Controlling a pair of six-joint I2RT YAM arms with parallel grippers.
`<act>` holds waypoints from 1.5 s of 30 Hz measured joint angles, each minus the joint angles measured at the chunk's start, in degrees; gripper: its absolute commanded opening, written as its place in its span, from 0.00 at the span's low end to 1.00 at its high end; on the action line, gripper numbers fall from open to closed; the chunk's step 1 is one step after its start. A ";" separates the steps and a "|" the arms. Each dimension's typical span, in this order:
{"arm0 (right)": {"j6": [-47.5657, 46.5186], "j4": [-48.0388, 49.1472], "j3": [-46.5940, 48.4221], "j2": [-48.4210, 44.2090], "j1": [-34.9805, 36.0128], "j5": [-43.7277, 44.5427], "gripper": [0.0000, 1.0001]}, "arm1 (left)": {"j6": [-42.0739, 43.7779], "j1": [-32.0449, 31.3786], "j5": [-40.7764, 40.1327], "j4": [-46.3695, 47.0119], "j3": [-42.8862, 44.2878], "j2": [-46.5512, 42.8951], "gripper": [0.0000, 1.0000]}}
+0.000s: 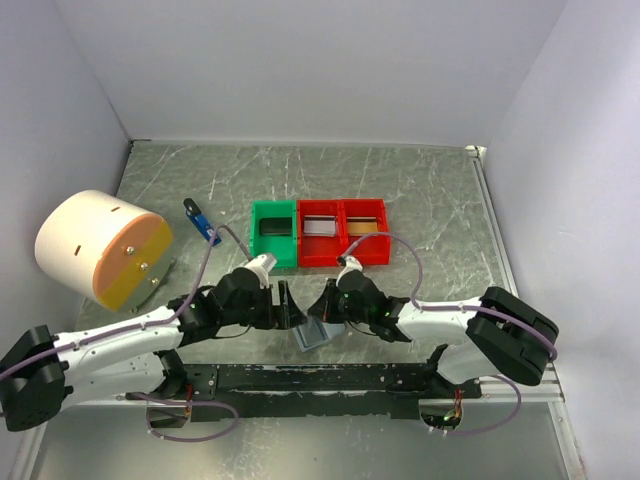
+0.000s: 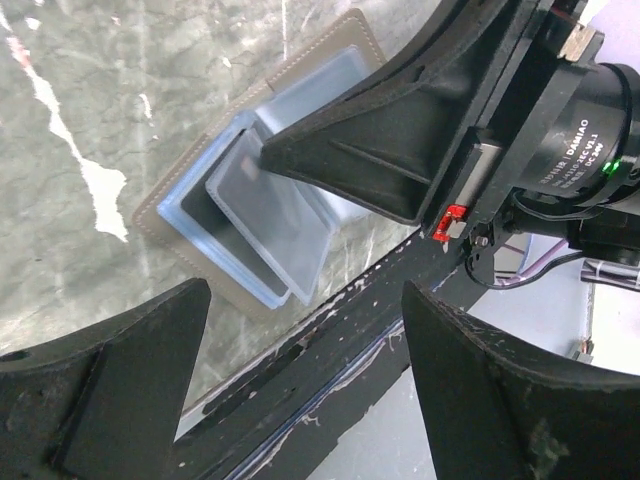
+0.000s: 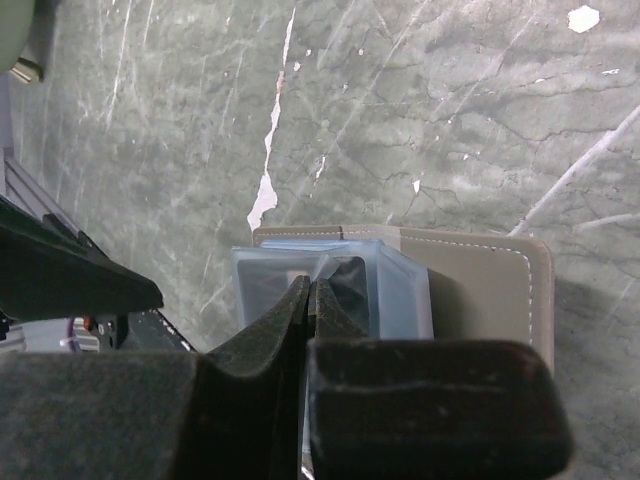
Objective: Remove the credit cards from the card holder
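The card holder (image 1: 312, 335) lies open on the marble table close to the front rail, its taupe cover (image 3: 480, 280) flat and its pale blue inner panels facing up. My right gripper (image 3: 310, 282) is shut, pinching a translucent pale blue sleeve (image 2: 270, 215) of the holder that stands tilted up off the panel beneath. Something dark shows through the sleeve; I cannot tell whether it is a card. In the left wrist view the right gripper (image 2: 268, 150) comes in from the upper right. My left gripper (image 2: 307, 290) hangs open just left of the holder, with nothing between its fingers.
A green tray (image 1: 272, 232) and two red trays (image 1: 343, 230) stand in a row behind the grippers, a flat card in each red one. A small blue-and-black gadget (image 1: 200, 222) lies to their left. A large cream and orange cylinder (image 1: 100, 248) sits far left. The black rail (image 2: 330, 350) borders the holder.
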 measured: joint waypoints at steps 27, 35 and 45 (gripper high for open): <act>1.16 3.30 -1.60 1.03 -1.90 -3.43 0.00 | -13.81 -9.49 -12.37 12.61 -1.75 10.78 0.72; 1.18 3.32 -1.60 1.03 -1.90 -3.58 0.00 | -16.85 -9.77 -14.64 9.99 -1.70 10.73 0.72; 1.18 3.48 -1.60 1.33 -1.90 -3.74 0.00 | -18.80 -10.14 -16.37 7.10 -1.70 9.46 0.68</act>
